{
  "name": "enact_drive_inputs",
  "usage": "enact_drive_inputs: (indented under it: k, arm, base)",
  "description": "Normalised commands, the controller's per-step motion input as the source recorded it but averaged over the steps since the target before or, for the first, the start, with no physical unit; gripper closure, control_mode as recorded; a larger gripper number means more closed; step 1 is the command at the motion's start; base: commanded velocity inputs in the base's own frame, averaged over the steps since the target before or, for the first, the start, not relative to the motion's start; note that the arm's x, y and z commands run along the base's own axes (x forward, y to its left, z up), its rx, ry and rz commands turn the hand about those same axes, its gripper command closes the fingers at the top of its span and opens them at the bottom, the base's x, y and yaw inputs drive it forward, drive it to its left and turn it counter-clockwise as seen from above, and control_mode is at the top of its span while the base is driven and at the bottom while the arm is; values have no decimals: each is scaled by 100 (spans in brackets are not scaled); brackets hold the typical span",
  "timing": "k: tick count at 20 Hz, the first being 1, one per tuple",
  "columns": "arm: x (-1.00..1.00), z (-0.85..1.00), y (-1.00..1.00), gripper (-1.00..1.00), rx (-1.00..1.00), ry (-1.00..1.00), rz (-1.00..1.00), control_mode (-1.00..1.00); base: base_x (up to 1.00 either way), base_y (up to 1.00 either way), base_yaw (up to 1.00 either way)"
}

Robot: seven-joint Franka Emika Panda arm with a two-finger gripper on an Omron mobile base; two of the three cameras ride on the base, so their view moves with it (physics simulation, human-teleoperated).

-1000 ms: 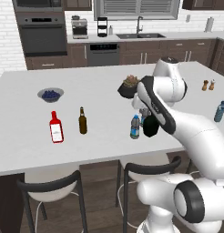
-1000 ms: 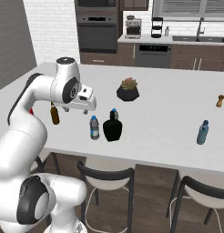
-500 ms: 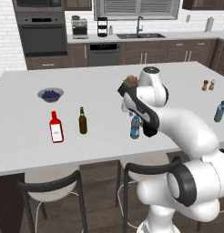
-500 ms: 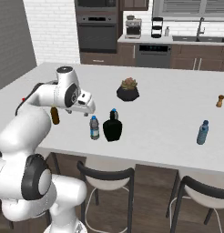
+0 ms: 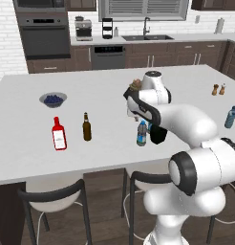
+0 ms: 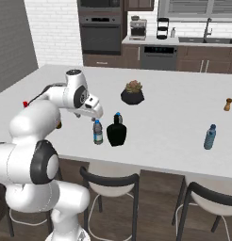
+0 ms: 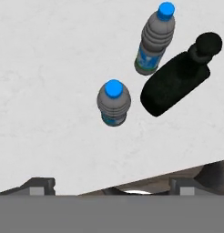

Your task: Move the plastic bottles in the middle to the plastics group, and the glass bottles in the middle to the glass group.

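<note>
Nothing sorted yet, all three middle bottles are waiting on the counter (image 5: 105, 91)

The claw (image 7: 113, 186) hangs above the middle cluster with its fingers spread wide and nothing between them, so it's released and empty. The black glass bottle (image 7: 175, 84) stands just off to one side below it. Well off to the claw's left is the glass group, the red bottle (image 5: 58, 135) and the brown bottle (image 5: 86, 127). One water bottle (image 7: 113, 102) sits almost straight under the claw, so I'd guess that one gets grabbed first. The second water bottle (image 7: 155, 43) is a bit further out, right beside the black one. The plastics group bottle (image 5: 230, 117) is way over on the claw's right. So, zero of three moved as far as I can tell.
</note>
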Motion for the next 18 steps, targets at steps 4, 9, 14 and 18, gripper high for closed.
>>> enact_drive_inputs:
  k: [4,9,14,18]
  arm:
    - [41,-14,-1,-100,0,2,-3,-100]
    - [46,-18,0,-100,0,1,-1,-100]
    - [28,-28,-1,-100,0,0,0,-100]
    - [4,-9,0,-100,0,0,0,-100]
  base:
    - [0,0,0]
    - [0,0,0]
    - [0,0,0]
    - [0,0,0]
